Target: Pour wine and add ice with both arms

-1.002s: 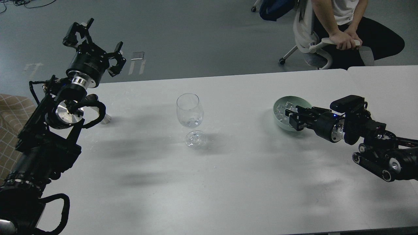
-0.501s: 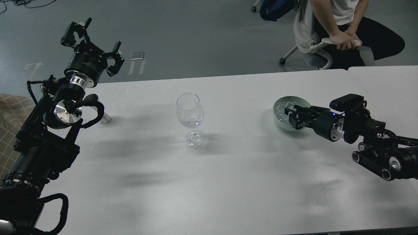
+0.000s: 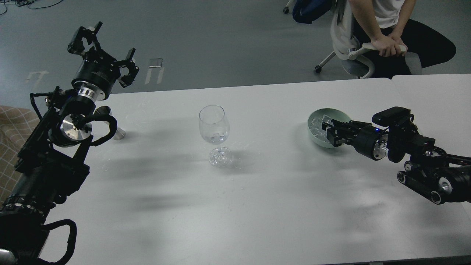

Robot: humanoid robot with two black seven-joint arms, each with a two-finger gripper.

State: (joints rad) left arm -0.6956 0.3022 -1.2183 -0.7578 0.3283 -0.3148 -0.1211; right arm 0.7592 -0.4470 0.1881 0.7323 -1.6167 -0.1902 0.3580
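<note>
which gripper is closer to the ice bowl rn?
Right. The right gripper reaches over the near rim of the ice bowl. The left gripper is raised high over the left end of the table, left of the wine glass.

Between the wine glass (image 3: 214,129) and the green bowl (image 3: 317,140) the counter (image 3: 265,198) lies bare, while a small metal cup (image 3: 117,129) stands just beside the left arm (image 3: 70,125)

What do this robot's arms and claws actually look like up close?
Both arms are matte black and jointed, with round silver caps at the joints and black cables looping alongside. The left gripper and right gripper are black claws on thick cylindrical wrists ringed with silver.
</note>
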